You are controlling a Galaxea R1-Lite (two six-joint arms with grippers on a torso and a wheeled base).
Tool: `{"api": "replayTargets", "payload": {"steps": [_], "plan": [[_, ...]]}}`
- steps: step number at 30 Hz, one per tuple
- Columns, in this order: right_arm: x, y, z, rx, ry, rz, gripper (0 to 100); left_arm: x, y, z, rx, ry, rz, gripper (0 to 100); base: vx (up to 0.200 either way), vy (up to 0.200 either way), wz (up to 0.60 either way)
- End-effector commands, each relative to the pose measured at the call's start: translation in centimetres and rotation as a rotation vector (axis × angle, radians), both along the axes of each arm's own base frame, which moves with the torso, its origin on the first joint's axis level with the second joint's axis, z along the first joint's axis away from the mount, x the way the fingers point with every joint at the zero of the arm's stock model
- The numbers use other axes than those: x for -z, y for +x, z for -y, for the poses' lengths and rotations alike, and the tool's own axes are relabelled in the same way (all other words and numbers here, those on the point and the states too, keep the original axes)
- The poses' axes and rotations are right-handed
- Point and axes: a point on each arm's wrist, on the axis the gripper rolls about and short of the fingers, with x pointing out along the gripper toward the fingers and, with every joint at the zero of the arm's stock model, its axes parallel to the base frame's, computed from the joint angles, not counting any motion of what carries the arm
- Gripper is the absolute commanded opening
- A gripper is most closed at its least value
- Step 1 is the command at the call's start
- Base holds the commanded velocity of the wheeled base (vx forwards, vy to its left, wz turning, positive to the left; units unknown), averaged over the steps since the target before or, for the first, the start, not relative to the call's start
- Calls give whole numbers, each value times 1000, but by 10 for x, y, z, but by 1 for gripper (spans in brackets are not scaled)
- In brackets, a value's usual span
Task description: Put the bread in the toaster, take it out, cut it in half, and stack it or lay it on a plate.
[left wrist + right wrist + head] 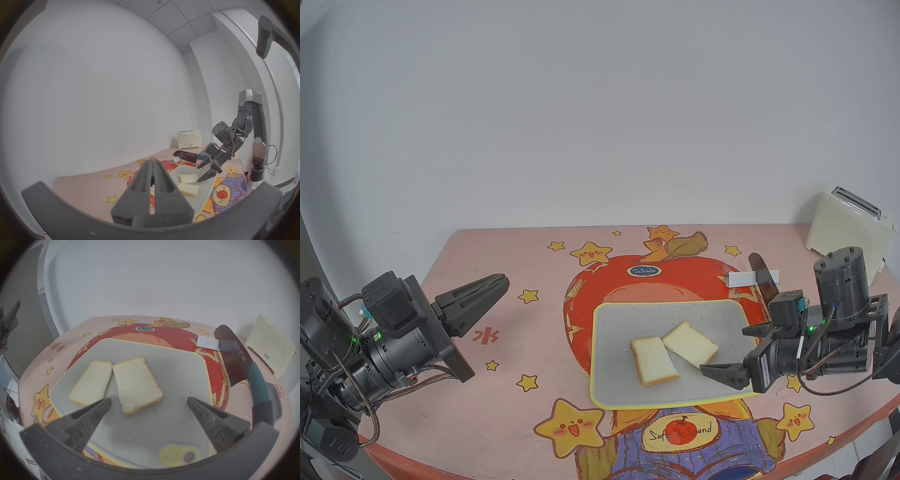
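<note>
Bread halves (654,360), pale, touching on grey tray (612,331), right end effector (725,349) wide open, empty, left end effector (501,282) closed

Two bread halves (654,360), one tray (612,337), one knife (762,272), one toaster (850,228), one paper slip (740,279).

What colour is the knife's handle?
Teal blue is the knife handle; it shows best in the right wrist view.

plain test room: bare white walls (600,112), panel ceiling (187,18), cartoon-print table (506,262), toaster (850,231).
</note>
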Motion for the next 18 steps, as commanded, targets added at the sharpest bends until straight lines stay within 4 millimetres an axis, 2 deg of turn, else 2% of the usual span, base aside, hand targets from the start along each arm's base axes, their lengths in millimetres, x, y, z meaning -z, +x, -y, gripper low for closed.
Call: {"api": "replayTargets", "payload": {"steps": [1, 12, 18], "plan": [[5, 17, -4, 6, -22, -12, 100, 0, -2, 0, 7, 1, -1, 0, 0, 0, 0], [24, 24, -9, -8, -71, -61, 100, 2, -3, 0, 8, 4, -8, 0, 0, 0, 0], [28, 23, -10, -21, -85, -66, 100, 2, -3, 0, 8, 4, -8, 0, 0, 0, 0]]}}
